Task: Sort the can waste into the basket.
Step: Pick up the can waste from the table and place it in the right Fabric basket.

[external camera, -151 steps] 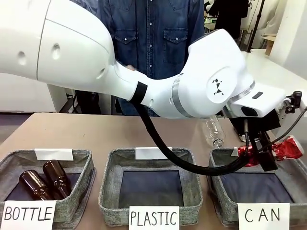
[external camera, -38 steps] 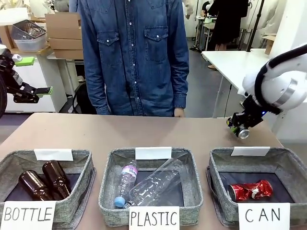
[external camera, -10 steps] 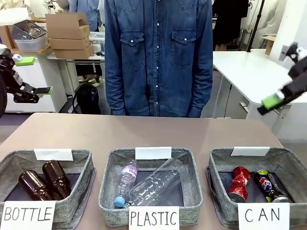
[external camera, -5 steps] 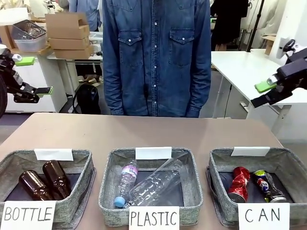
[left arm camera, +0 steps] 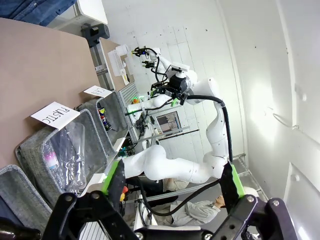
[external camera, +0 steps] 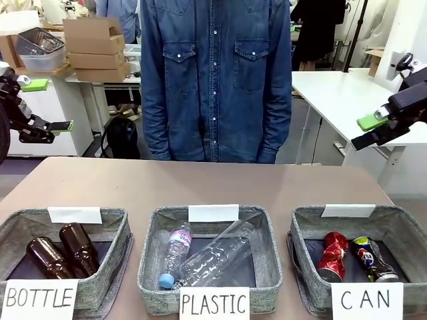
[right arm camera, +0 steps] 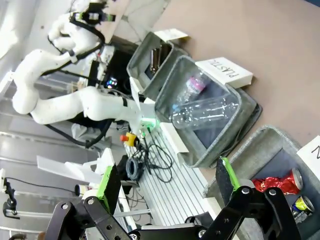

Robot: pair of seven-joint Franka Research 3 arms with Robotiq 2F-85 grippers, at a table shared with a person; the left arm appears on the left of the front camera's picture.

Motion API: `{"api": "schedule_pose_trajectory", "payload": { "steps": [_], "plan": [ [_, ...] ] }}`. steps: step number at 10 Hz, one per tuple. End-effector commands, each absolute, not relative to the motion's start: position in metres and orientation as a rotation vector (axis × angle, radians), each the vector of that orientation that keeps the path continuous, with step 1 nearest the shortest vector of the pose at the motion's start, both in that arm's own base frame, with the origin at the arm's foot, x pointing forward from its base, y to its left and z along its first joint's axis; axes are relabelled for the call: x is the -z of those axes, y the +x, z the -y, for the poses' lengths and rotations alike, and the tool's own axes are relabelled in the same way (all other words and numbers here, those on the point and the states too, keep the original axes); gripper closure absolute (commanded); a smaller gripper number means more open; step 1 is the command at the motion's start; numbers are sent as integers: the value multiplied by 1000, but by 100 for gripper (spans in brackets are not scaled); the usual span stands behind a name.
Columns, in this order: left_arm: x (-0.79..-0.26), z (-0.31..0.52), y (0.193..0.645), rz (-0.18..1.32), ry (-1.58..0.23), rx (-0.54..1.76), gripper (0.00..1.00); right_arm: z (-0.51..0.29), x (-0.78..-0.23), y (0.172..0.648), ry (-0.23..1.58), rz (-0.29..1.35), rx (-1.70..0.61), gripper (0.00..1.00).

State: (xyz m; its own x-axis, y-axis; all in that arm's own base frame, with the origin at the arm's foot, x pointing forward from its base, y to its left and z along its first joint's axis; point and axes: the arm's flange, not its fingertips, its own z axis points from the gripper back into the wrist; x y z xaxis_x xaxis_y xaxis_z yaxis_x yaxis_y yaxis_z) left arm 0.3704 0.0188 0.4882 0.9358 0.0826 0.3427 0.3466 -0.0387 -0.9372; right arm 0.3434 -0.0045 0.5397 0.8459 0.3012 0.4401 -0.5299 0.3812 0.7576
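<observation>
Grey woven fabric forms the CAN basket (external camera: 305, 233), which stands at the right end of a row of three baskets on the brown worktop (external camera: 200, 183). Its dark floor carries both items of can waste. The red can (external camera: 331, 256) lies toward the left of the floor, and the dark blue-black can (external camera: 371, 257) lies just beside it on the right. A blank white tag (external camera: 348, 211) sits on the far rim, and the white "CAN" sign (external camera: 366, 301) stands at the near rim.

The middle basket (external camera: 152, 253), signed "PLASTIC", holds clear plastic bottles (external camera: 207, 257). The left basket (external camera: 120, 233), signed "BOTTLE", holds two brown glass bottles (external camera: 63, 252).

The left end effector (external camera: 47, 127) is raised at the left edge of the front view, well apart from the baskets. In the left wrist view its fingers (left arm camera: 116, 175) stand wide apart with nothing between them.

The right end effector (external camera: 375, 129) is raised at the right edge of the front view, above and beyond the CAN basket and clear of it. In the right wrist view its green-padded fingers (right arm camera: 109, 184) stand wide apart with nothing between them, and the red can shows in its basket near the lower right corner.

A person in a denim shirt (external camera: 217, 73) stands at the far side of the worktop, behind the middle basket.
</observation>
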Motion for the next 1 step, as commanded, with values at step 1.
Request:
{"api": "schedule_pose_trajectory", "payload": {
  "steps": [1],
  "plan": [
    [-490, -18, 369, 354, -1621, 235, 0, 7, -539, 343, 1055, 248, -554, 0]
  ]
}}
